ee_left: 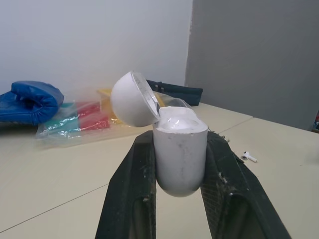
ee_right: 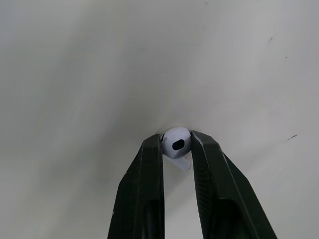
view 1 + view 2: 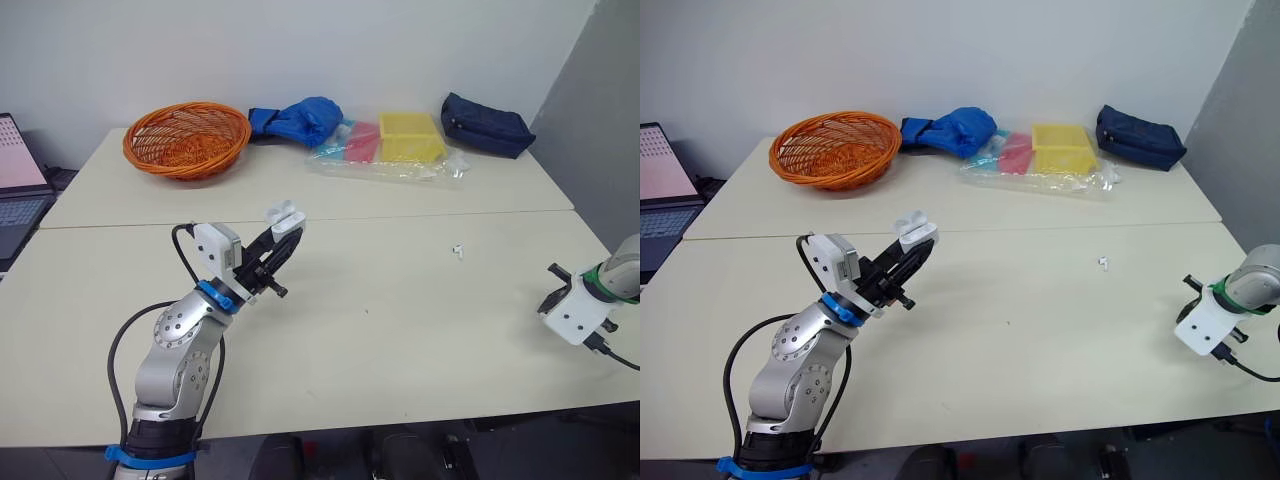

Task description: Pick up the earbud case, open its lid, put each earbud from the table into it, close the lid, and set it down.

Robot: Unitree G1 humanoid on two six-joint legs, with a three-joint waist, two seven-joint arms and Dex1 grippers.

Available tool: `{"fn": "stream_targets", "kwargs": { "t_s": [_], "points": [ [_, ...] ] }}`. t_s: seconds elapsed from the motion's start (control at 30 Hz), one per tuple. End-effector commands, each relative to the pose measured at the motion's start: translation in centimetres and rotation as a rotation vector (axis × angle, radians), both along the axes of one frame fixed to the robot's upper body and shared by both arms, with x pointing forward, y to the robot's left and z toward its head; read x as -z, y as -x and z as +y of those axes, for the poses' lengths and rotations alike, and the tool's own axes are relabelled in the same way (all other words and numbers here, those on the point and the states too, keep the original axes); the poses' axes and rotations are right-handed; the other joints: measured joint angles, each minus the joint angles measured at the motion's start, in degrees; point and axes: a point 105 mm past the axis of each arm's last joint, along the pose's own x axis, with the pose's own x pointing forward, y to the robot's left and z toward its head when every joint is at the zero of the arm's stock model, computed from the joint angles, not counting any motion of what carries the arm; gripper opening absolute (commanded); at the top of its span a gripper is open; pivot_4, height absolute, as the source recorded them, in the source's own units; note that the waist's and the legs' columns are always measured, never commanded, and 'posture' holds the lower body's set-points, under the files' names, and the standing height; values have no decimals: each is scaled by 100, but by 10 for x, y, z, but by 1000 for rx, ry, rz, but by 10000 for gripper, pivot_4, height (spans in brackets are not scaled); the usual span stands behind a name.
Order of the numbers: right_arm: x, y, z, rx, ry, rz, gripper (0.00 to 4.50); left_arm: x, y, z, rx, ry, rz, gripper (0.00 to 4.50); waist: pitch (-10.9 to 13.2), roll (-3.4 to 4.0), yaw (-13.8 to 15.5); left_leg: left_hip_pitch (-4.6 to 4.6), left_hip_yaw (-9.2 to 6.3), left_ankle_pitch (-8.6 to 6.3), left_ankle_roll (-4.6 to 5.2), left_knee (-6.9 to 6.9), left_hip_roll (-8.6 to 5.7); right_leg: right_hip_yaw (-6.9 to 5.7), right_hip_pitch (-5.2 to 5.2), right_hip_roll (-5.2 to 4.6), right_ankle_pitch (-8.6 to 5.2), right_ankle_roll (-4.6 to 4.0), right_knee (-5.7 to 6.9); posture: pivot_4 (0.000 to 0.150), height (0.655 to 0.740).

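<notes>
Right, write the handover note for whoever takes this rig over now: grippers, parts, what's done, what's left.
Left gripper: shut on the earbud case, held up above the table, lid hinged open.
Right gripper: shut on the first earbud, low at the table near its right edge; cannot tell whether it is lifted.
Second earbud: lying loose on the table between the arms, nearer the right one.
Done: case picked up, lid opened.
Left: seat both earbuds in the case, close the lid, set the case down.
</notes>
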Motion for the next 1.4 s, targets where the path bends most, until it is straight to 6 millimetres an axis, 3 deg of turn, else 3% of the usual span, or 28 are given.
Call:
{"fn": "stream_targets", "kwargs": {
  "t_s": [0.03,0.13,0.2,0.27,0.3,0.37,0.43,0.57,0.67,0.83,0.97,1.1,1.4],
  "points": [
    [-2,-4,7,-17,-30,-19,4050,-17,7,0,6,-4,-76,7853,0,0,-4,0,0,0,0,0,0,1,0,0,0,0,0,1500,7400],
    [-9,-8,12,26,-99,-38,4050,-16,7,1,2,-8,-75,7853,0,0,-6,0,1,0,0,0,0,1,0,0,0,0,0,1500,7400],
    [-22,-17,33,141,-285,-40,4050,-16,7,2,0,-8,-73,7853,2,-3,-35,2,0,0,0,-2,0,2,1,1,1,2,0,1500,7400],
    [-44,-25,76,321,-623,14,4050,-14,7,2,0,-9,-70,7853,2,-3,-38,7,0,0,0,-3,1,7,4,1,12,20,4,1500,7400],
    [-67,-29,109,465,-894,85,4050,-13,6,2,1,-10,-69,7853,2,-2,-40,4,-10,0,0,-4,8,3,5,0,13,21,6,1500,7400],
    [-97,-25,156,673,-1238,274,4050,-12,4,1,2,-12,-69,7853,6,10,-41,2,-30,1,-2,-4,13,3,-2,-3,13,21,20,1500,7400],
    [-134,-22,196,777,-1502,446,4050,-12,-2,-1,-13,-18,-83,7853,6,11,-31,1,-46,1,-3,-4,13,-9,-3,-3,11,18,28,1500,7400],
    [-173,-15,239,847,-1776,623,4050,-16,-11,-5,-26,-10,-108,7853,-2,-1,73,-14,-46,2,-5,3,7,-42,-8,2,8,8,32,1500,7400],
    [-186,-13,271,862,-1933,691,4050,-22,-20,-10,-31,-1,-138,7853,-4,-1,146,-41,-47,2,-5,1,4,-52,-15,14,10,11,4,1500,7400],
    [-183,-12,298,864,-2007,619,4050,-30,-30,-19,-62,-20,-200,7853,-6,-4,165,-162,-37,3,-3,12,-8,-42,-113,1,43,22,-13,1500,7400],
    [-177,-7,316,830,-1981,581,4050,-32,-33,-20,-92,-24,-230,7853,-6,-4,137,-161,-25,-1,2,5,-10,-43,-114,-4,47,29,-28,1500,7400],
    [-173,-11,321,891,-1978,573,4050,-32,-33,-21,-108,-47,-259,7853,-6,-4,128,-158,-38,-1,3,3,-3,-45,-115,11,46,27,-17,1500,7400],
    [-180,-11,337,994,-1971,698,4050,-33,-36,-16,-189,-73,-331,7853,-6,-4,120,-148,-35,3,8,8,2,-45,-113,22,36,45,-10,1500,7400]
  ]
}}
